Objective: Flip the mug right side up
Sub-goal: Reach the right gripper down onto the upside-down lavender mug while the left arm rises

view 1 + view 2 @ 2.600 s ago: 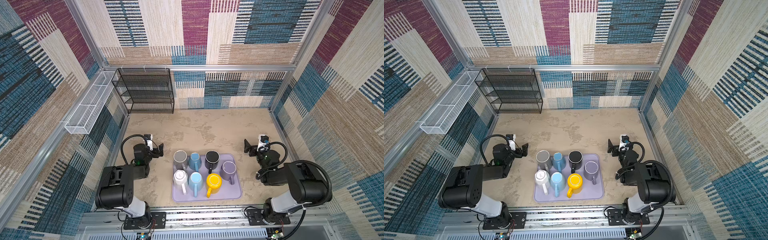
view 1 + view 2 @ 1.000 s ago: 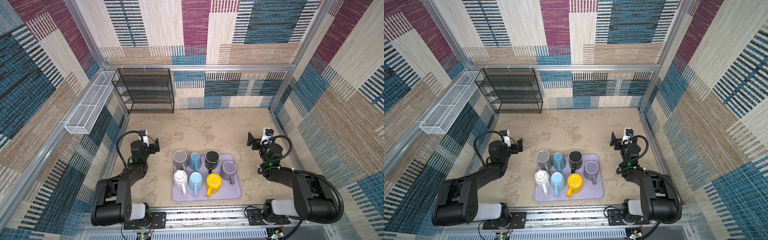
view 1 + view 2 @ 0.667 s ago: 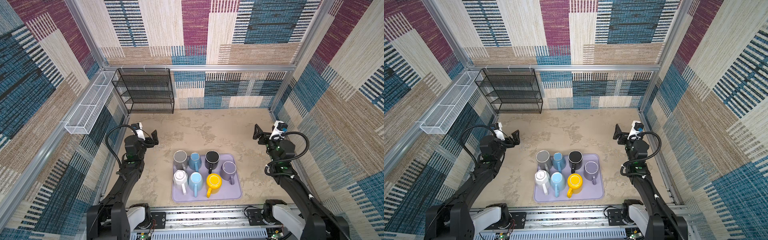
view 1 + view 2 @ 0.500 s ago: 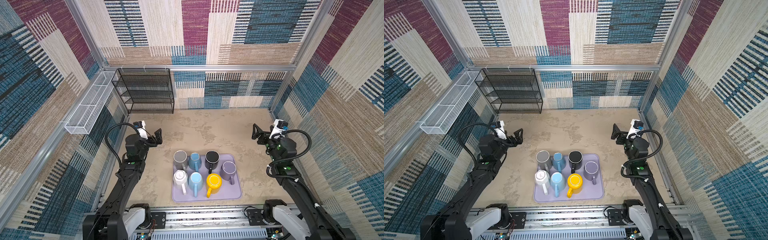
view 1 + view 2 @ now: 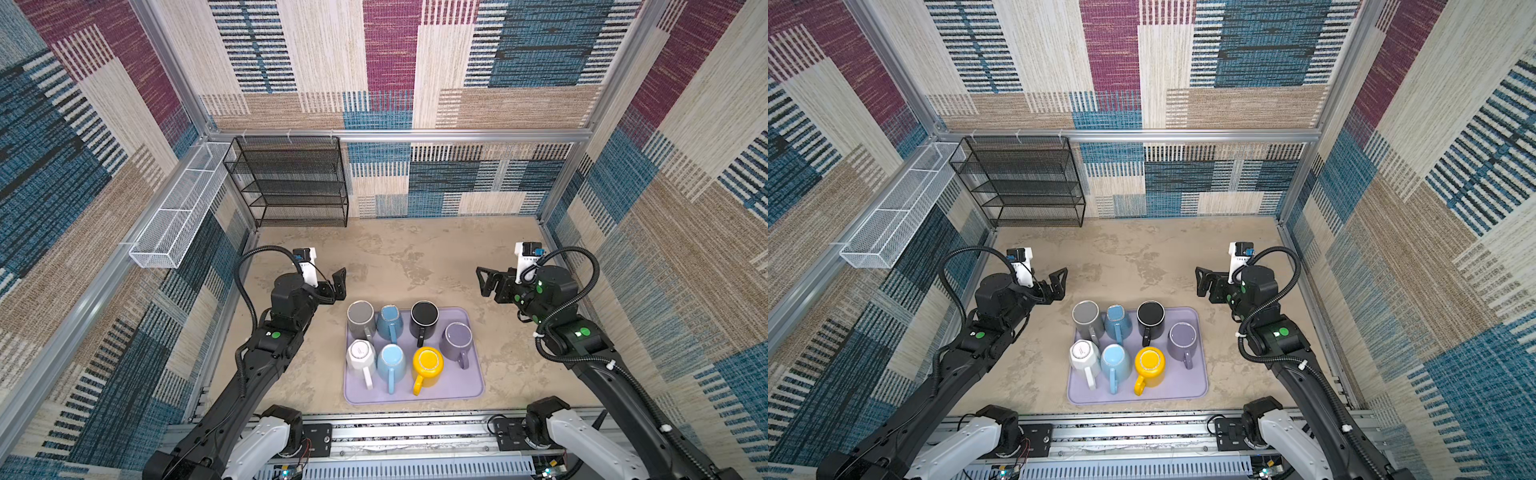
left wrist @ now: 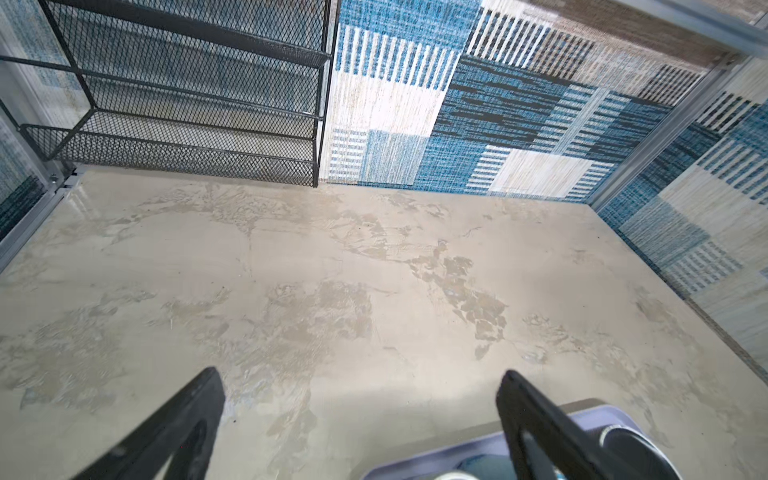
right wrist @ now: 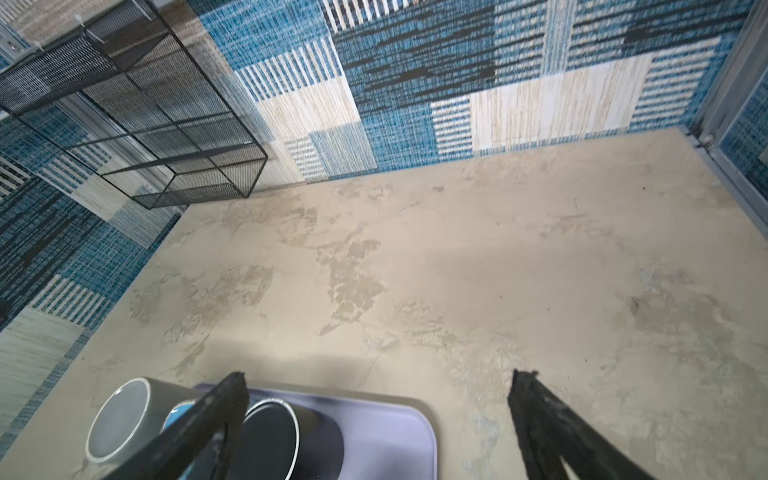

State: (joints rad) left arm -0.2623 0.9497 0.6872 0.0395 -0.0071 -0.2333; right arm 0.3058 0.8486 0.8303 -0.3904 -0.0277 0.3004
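Your left claw (image 6: 359, 374) and right claw (image 7: 376, 374) both stand wide and empty above the beige desk (image 5: 415, 257). The mugs sit on the lavender plastic tray (image 5: 471, 384), between the two claws, lower down and a little behind them. The white faceted ceramic mug (image 5: 360, 353) shows a stamped base, so it looks inverted. Expect it to be stiff, glazed, slippery and breakable. Pinch across the body wall, not the thin handle.
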